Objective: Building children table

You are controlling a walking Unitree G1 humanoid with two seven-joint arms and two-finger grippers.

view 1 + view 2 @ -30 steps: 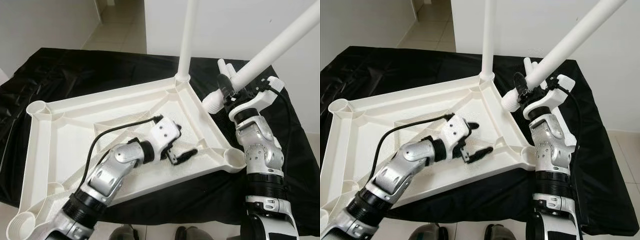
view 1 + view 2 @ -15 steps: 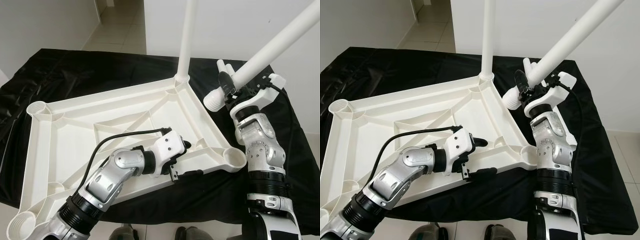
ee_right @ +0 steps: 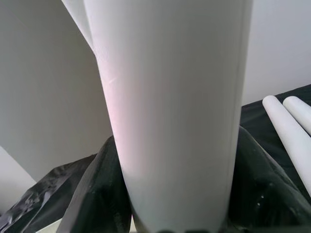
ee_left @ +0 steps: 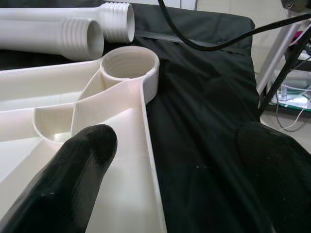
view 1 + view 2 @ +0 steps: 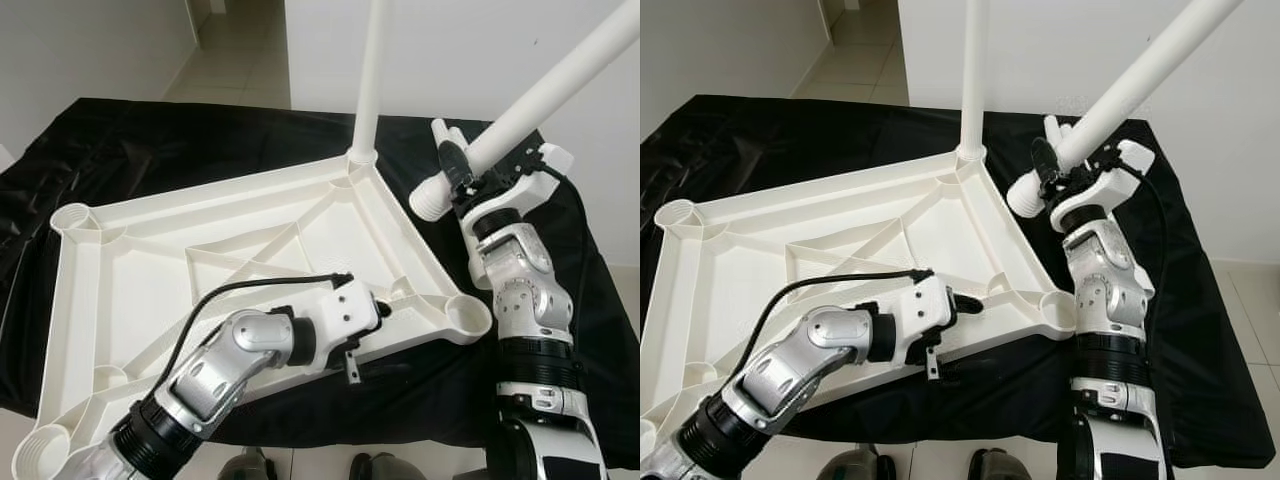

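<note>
The white plastic tabletop (image 5: pixel 200 262) lies upside down on a black cloth (image 5: pixel 150 140), with its ribs and corner sockets facing up. One white leg (image 5: pixel 370 80) already stands up straight in the far corner socket, so I think one leg is done. The right gripper (image 5: pixel 470 172) is clamped around a second table leg (image 5: pixel 540 95) and holds it slanted in the air, with the threaded end (image 5: pixel 428 198) low and close above the tabletop's right edge, but not in any socket yet. The near right socket (image 5: pixel 467 316) is open and looks like the next place for that leg, though I cannot be sure. Two more legs (image 4: pixel 73 26) lie flat on the cloth just past that corner, waiting. The left gripper (image 5: pixel 362 330) hangs at the front edge of the tabletop near that same corner; its fingers (image 4: pixel 73 179) are spread apart, one over the white plastic and one over the black cloth, holding nothing. The near left socket (image 5: pixel 45 455) and the far left socket (image 5: pixel 72 216) are empty too. So it looks like one leg is in, one is on its way, and two are still to go
</note>
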